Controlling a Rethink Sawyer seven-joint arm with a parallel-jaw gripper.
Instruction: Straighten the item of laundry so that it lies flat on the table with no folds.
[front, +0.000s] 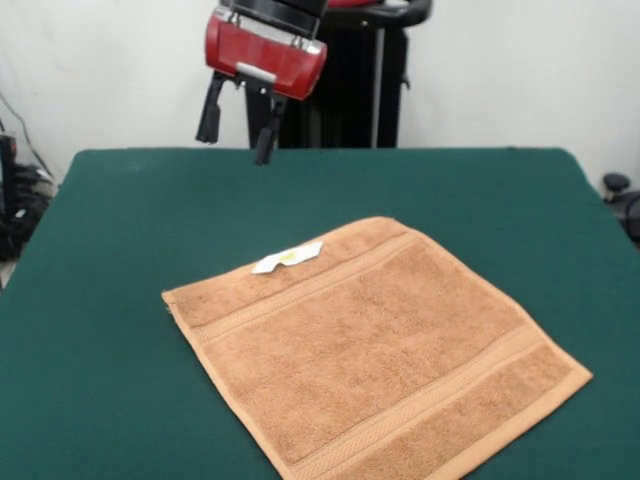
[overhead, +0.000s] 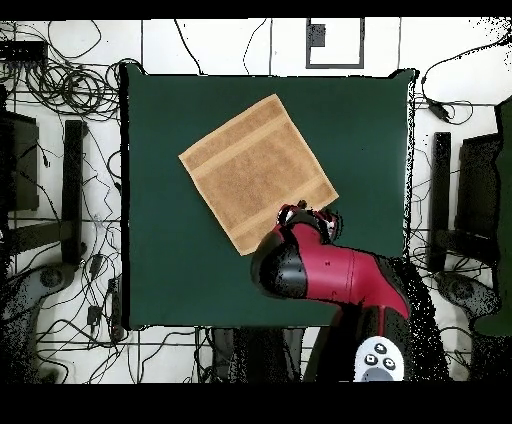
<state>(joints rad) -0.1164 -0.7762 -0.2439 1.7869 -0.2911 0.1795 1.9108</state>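
The item of laundry (front: 375, 345) is an orange-tan square towel with woven border bands. It lies spread flat on the green table (front: 120, 250), turned like a diamond, and a small white tag (front: 287, 257) sticks out at its far edge. From overhead the towel (overhead: 255, 170) sits in the upper middle of the table (overhead: 160, 260). My gripper (front: 236, 127) hangs in the air above the table's far side, well clear of the towel, open with nothing between its two black fingers. In the overhead view the red arm covers part of the towel's edge nearest the base, and the gripper (overhead: 308, 212) shows just past it.
Bare green felt surrounds the towel on all sides. Cables (overhead: 60, 80) and dark equipment (overhead: 478, 190) lie on the floor around the table. The black pedestal (front: 350, 90) stands behind the far edge.
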